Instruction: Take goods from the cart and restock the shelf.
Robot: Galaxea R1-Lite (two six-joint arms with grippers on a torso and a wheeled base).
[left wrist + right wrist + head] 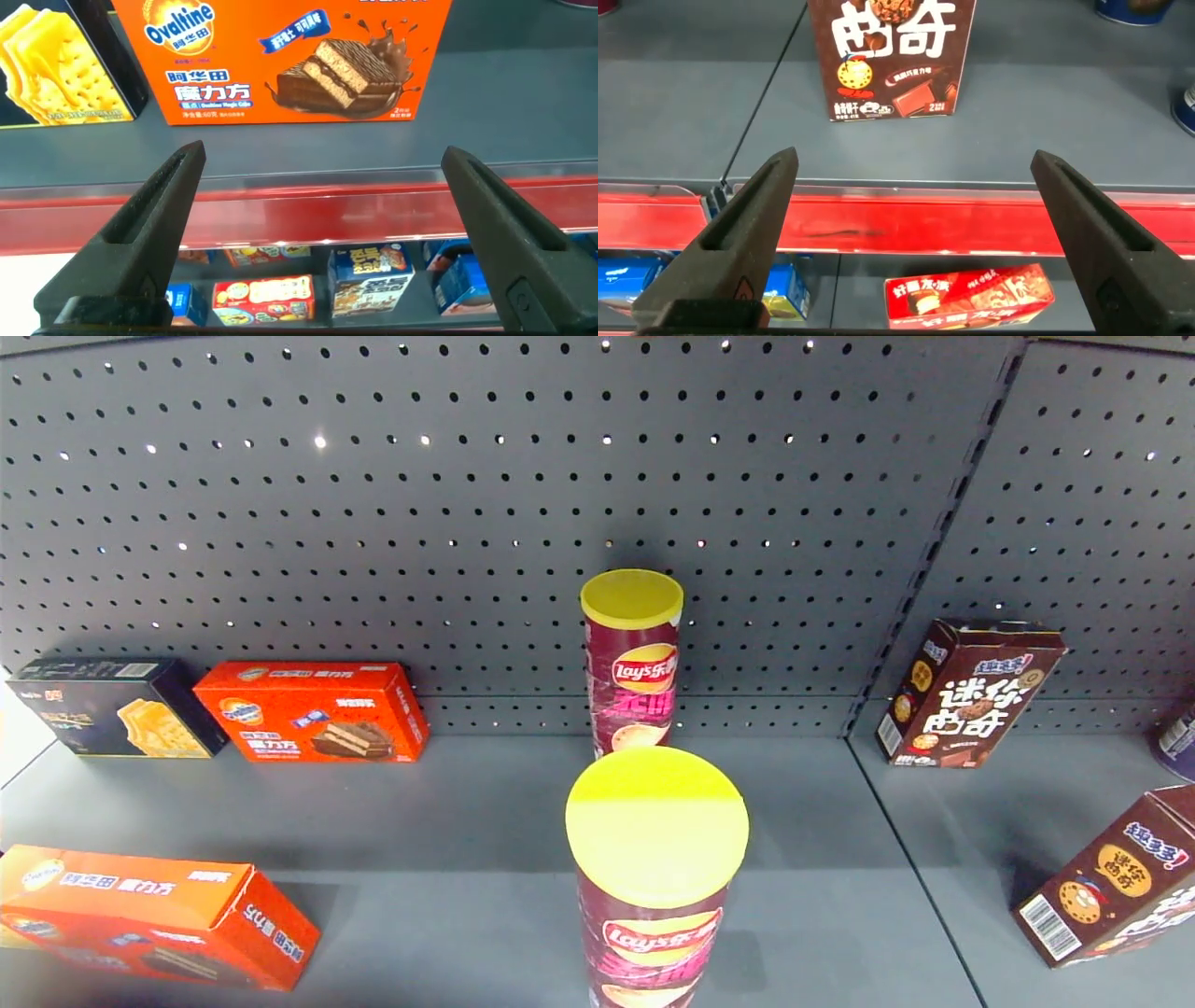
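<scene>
From the head view, a grey shelf (467, 803) with a pegboard back (373, 523) carries two maroon chip cans with yellow lids. The rear chip can (632, 663) stands upright against the pegboard and the front chip can (656, 877) stands upright near the shelf's front edge. At the back left are a dark cracker box (117, 707) and, just beside it, an orange wafer box (313, 711) picturing a chocolate bar. A second orange box (154, 915) lies at the front left. On the right are a leaning brown cookie box (971, 695) and another brown cookie box (1111, 891) nearer the front. In the left wrist view, the left claw (325, 151) is spread wide and empty, facing the orange wafer box across the shelf's red edge strip (308, 210). In the right wrist view, the right claw (915, 156) is likewise wide apart and empty, facing a brown cookie box.
</scene>
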